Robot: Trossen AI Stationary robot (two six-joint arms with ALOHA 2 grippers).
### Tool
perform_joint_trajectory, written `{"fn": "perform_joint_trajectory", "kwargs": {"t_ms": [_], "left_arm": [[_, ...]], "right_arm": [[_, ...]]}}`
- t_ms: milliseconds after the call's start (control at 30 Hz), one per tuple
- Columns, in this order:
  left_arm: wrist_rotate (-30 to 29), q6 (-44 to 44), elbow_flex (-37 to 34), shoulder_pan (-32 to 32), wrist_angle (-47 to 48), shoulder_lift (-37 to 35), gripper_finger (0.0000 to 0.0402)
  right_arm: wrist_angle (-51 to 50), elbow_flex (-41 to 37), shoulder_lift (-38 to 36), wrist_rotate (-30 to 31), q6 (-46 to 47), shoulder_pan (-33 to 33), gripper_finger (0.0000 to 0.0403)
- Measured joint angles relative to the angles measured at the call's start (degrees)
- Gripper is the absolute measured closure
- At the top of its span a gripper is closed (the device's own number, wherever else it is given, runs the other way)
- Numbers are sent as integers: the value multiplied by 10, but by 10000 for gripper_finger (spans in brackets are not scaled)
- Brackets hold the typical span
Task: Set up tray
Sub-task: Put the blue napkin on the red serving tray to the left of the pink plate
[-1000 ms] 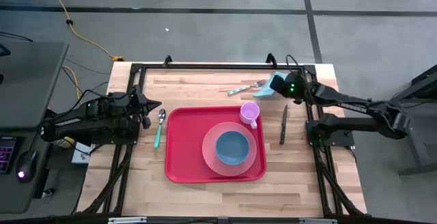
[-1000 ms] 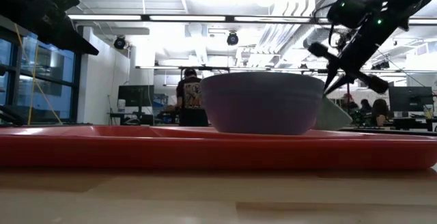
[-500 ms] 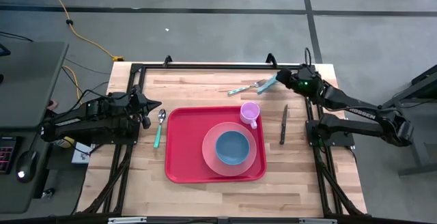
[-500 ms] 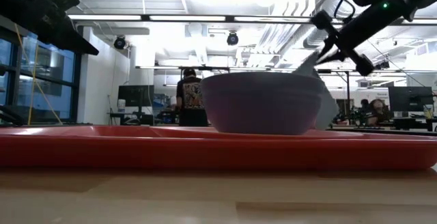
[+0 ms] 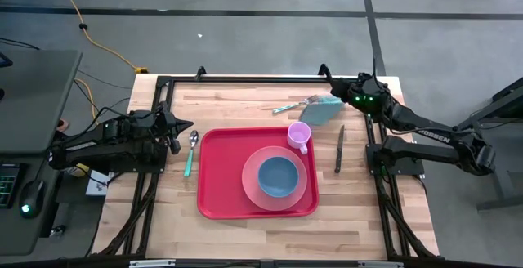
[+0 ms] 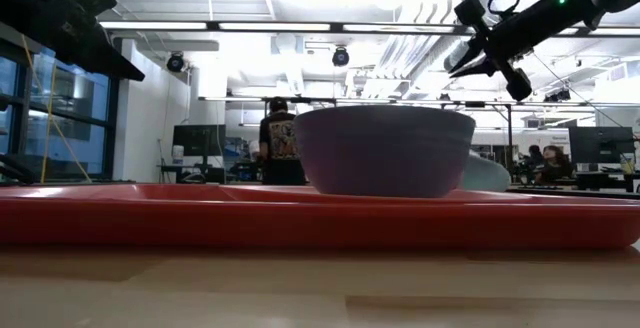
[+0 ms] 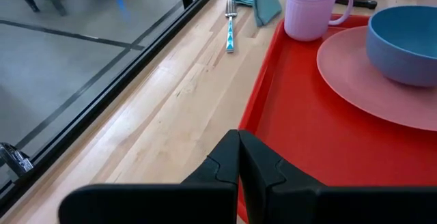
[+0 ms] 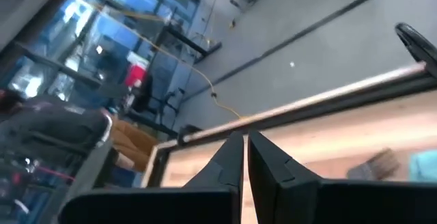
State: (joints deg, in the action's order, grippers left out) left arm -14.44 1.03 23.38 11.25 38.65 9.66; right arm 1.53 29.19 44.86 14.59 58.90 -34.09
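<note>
Background person (image 6: pixel 277 140) appears only behind tray (image 6: pixel 320 216) low.

We can make out only one piece of lettering: white capitals on the right arm's dark link (image 5: pixel 431 136), near the table's right edge, too small to read surely.

Red tray (image 5: pixel 219 178); pink plate (image 5: pixel 250 180); blue bowl (image 5: pixel 279 176); lilac mug (image 5: pixel 298 134).
</note>
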Motion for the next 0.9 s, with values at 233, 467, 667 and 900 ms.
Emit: {"fn": "perform_joint_trajectory", "kwargs": {"t_ms": [233, 467, 667, 900], "left_arm": [[0, 0, 0, 0, 0, 0, 362], [-1, 0, 0, 0, 0, 0, 362], [0, 0, 0, 0, 0, 0, 362], [13, -2, 0, 0, 0, 0, 362]], "right_arm": [[-56, 0, 11, -78, -42, -12, 403], [0, 14, 32, -136, -141, -26, 403], [-134, 124, 96, -189, -245, -49, 403], [-491, 355, 222, -150, -445, -63, 403]]}}
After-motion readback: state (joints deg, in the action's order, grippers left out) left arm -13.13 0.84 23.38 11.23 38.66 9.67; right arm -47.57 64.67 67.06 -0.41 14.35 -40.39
